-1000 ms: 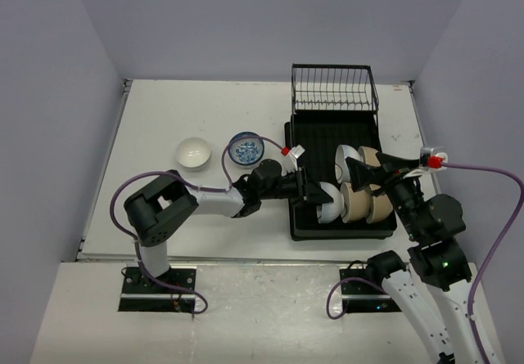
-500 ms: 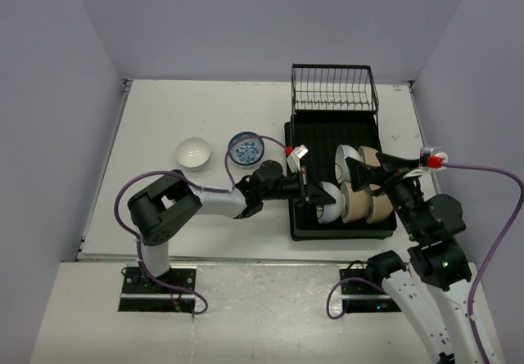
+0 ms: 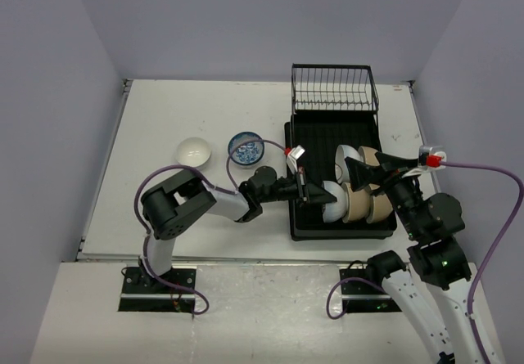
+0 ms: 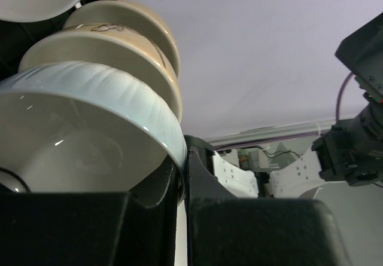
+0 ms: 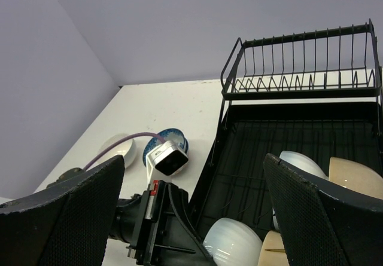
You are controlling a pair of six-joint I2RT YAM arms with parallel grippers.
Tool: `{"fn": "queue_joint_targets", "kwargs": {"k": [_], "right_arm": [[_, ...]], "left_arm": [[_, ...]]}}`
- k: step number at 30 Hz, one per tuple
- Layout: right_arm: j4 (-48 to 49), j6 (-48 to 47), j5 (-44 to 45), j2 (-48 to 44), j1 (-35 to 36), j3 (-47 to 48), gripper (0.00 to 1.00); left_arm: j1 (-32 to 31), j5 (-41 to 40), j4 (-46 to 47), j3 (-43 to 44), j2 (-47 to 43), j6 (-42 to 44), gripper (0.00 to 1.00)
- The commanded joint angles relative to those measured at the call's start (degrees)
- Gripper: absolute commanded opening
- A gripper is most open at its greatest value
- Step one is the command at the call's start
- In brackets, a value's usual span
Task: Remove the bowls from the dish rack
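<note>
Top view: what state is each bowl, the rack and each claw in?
Left gripper, shut on the ribbed bowl.
Ribbed bowl, on edge in the rack, rim pinched.
Other racked bowls, on edge.
Right gripper, open, holding nothing.
Blue bowl, upright on the table.
White bowl, upright on the table.
Rack, bowls in its tray, wire basket empty.

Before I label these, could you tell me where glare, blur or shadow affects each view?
Top external: evenly lit, sharp; left wrist: small glints on the white bowl, left fingers plain black; right wrist: right fingers shadowed, dish rack crisp.
</note>
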Motion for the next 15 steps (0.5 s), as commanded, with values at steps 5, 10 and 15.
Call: {"fn": "queue_joint_targets", "kwargs": {"k": [5, 10, 15], "right_arm": [[0.5, -0.9, -0.3, 0.6, 0.0, 1.1, 0.99], [0.5, -0.9, -0.4, 0.6, 0.0, 1.1, 0.99], [0.5, -0.9, -0.5, 0.6, 0.0, 1.1, 0.99]], "left_arm": [[-0.2, 1.3, 22.8, -1.0, 3.6, -7.0, 0.0], [-0.2, 1.0, 26.1, -1.5, 3.7, -7.5, 0.0], [-0.1, 0.5, 26.0, -2.3, 1.9, -6.3, 0.0]]}}
